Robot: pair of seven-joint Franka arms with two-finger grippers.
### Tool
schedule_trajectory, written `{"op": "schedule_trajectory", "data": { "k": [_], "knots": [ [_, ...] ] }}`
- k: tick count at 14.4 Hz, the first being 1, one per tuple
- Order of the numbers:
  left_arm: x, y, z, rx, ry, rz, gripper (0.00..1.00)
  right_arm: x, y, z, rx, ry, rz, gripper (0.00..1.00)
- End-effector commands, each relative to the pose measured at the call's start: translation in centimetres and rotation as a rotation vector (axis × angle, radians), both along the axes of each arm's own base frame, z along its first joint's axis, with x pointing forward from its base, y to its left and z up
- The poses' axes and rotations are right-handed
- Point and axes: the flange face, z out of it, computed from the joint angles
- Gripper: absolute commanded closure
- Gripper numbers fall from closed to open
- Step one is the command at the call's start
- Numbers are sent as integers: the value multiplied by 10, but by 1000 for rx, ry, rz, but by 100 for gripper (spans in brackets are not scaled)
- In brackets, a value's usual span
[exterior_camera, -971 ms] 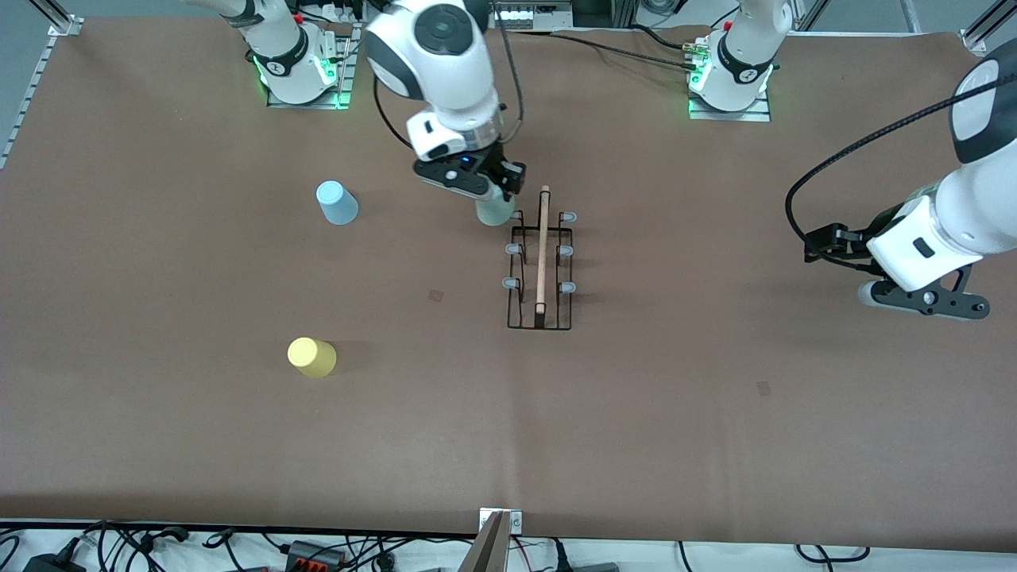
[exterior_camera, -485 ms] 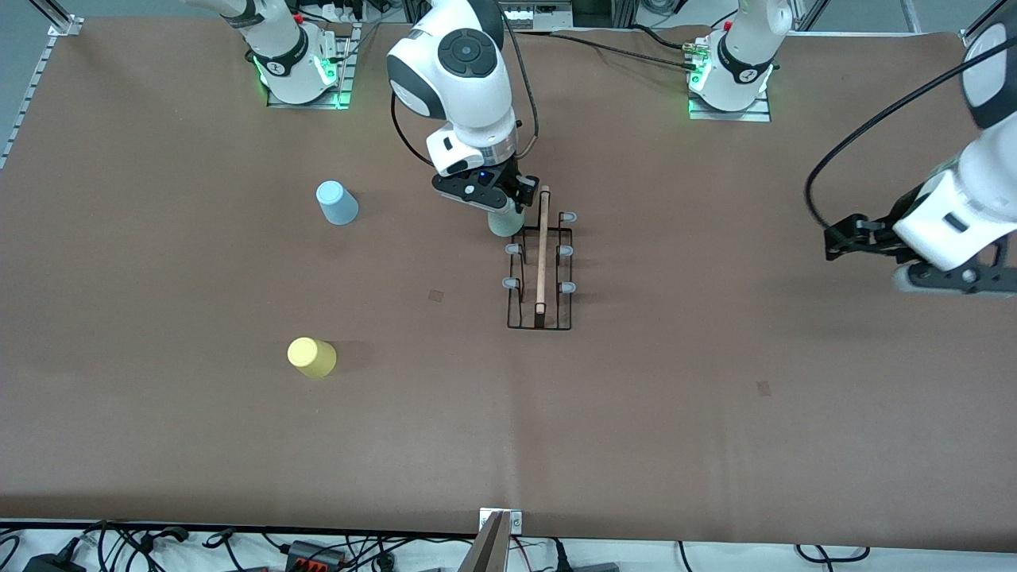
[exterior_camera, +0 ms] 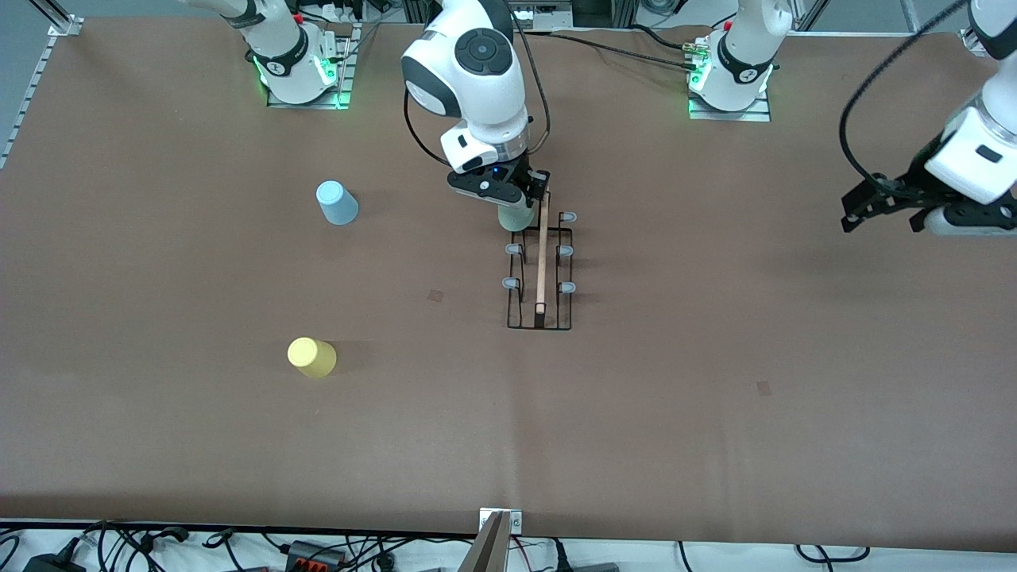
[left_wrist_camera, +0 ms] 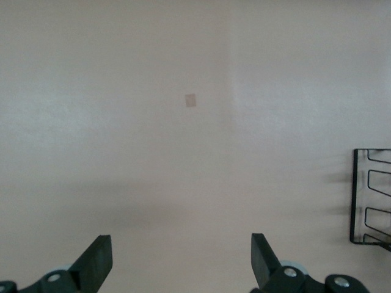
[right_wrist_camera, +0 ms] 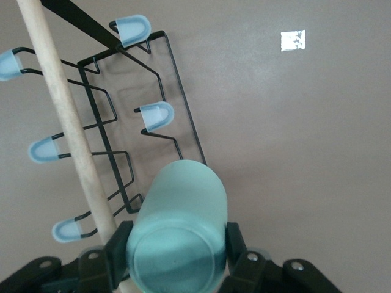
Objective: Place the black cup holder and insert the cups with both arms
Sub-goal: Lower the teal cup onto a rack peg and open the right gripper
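- Fingers of the right gripper are clamping the pale grey-green cup by its sides, holding it over the end of the black cup holder farthest from the front camera.
- Risk is lying in the descent: the cup is hanging close beside the wooden rod handle, so it could be catching the rod or missing the pale-tipped prong and tipping the light rack.
- Left gripper is waiting with fingers spread wide and empty, over bare table toward the left arm's end.
- Yellow cup and light blue cup are lying well apart from the holder, toward the right arm's end, both untouched.
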Motion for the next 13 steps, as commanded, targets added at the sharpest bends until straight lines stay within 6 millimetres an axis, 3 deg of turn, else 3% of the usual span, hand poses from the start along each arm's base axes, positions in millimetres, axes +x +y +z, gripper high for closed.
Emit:
{"op": "schedule_trajectory", "data": {
  "k": [1, 2, 3, 7, 9, 11, 13],
  "knots": [
    [-5, 6, -1, 24, -1, -76, 0, 5, 8, -8, -1, -12, 14, 38],
    [-6, 3, -1, 24, 5, -79, 0, 7, 7, -8, -1, -15, 14, 9],
    [-6, 0, 0, 25, 4, -83, 0, 9, 6, -7, -1, -16, 15, 0],
    [-8, -2, 1, 26, 23, -75, 0, 16, 2, 21, 16, -36, 20, 0],
    [-6, -2, 1, 26, 23, -75, 0, 27, -16, 40, 0, -47, 39, 0],
    [-6, -4, 4, 26, 20, -80, 0, 58, -56, 50, -54, -45, 181, 0],
    [-7, -8, 4, 26, 22, -86, 0, 99, -118, 51, -120, -11, 319, 0]
  ]
}}
